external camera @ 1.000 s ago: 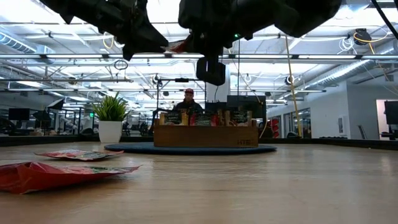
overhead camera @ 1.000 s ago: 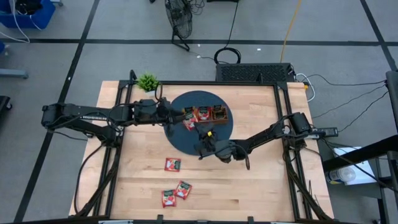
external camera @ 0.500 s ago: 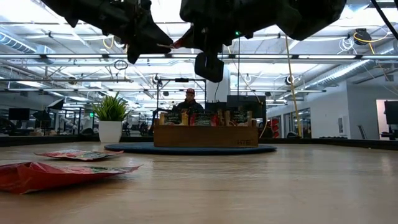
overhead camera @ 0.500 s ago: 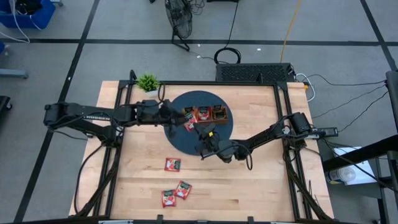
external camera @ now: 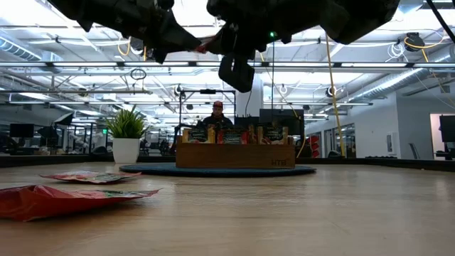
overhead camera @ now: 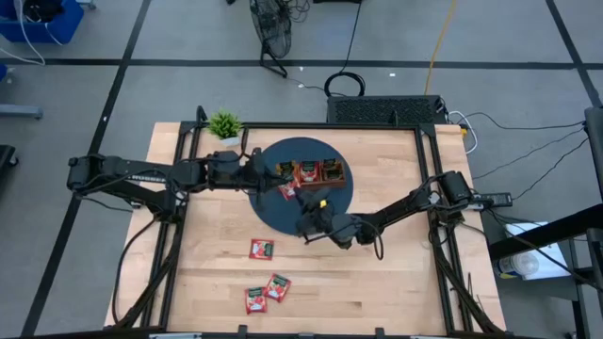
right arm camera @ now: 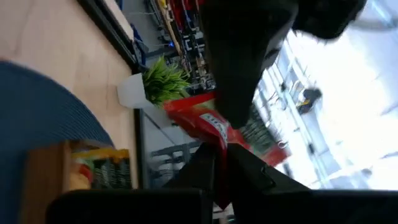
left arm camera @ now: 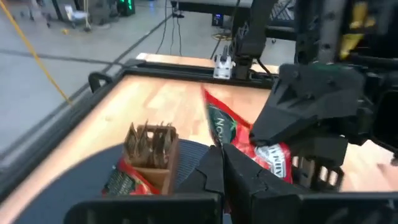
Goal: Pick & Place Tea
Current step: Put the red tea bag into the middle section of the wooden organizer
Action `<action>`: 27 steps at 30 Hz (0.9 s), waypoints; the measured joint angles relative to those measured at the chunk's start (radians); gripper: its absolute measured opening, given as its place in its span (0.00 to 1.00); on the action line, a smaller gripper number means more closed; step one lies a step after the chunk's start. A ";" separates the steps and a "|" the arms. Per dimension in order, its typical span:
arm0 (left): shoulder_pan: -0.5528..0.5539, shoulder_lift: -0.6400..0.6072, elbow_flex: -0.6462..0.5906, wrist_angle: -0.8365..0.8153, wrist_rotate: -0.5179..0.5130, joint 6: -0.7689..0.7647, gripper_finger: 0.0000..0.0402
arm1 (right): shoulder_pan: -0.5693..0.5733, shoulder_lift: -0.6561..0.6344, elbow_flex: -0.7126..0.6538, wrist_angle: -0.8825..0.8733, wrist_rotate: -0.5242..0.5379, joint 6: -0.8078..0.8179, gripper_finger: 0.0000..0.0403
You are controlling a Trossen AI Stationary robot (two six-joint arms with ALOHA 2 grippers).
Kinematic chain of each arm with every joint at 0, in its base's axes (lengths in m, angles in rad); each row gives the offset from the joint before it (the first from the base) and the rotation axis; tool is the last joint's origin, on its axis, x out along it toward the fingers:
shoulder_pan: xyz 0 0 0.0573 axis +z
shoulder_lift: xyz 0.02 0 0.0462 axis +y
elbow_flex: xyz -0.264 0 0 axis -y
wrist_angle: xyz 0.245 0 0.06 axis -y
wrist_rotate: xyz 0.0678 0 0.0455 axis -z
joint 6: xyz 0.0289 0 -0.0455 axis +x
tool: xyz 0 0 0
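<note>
A red tea sachet (overhead camera: pixel 289 191) hangs in the air over the round dark-blue mat (overhead camera: pixel 330 202), just near of the wooden tray (overhead camera: pixel 308 171), which holds other sachets. My left gripper (overhead camera: pixel 272 176) reaches it from the table's left and my right gripper (overhead camera: pixel 300 200) from the near right; both are shut on it. The low view shows the sachet (external camera: pixel 208 47) high between the two dark grippers. Three more red sachets (overhead camera: pixel 261 249) (overhead camera: pixel 276 285) (overhead camera: pixel 255 300) lie flat on the table's near left part. My left gripper pinches the sachet's edge (left arm camera: pixel 231 148) between its two shut fingers, coming level from the table's left. The sachet is lifted clear and stands on edge. My right gripper pinches the opposite edge of the sachet (right arm camera: pixel 211 132) between its shut fingers, reaching from the near right; the sachet is clear of mat and tray.
A small potted plant (overhead camera: pixel 224 123) stands at the far left corner. The tray (external camera: pixel 234 153) sits on the mat's far half. In the low view, sachets (external camera: pixel 92 176) (external camera: pixel 64 198) lie on the near left wood. A person (external camera: pixel 216 117) sits beyond the table.
My left gripper has moved toward the table's right, closing on the sachet and the right gripper. The right gripper and the sachet have stayed nearly in place above the mat.
</note>
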 joint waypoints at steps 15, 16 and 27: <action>0.050 0.018 0.001 0.014 -0.173 0.277 0.00 | 0.055 -0.295 -0.353 -0.472 -0.348 1.238 0.09; 0.056 0.038 0.001 0.010 -0.153 0.264 0.00 | 0.049 -0.351 -0.390 -0.493 -0.411 1.264 0.08; 0.096 0.430 0.404 -0.389 -0.074 0.355 0.00 | 0.017 -0.880 -0.782 -0.341 -0.387 1.286 0.06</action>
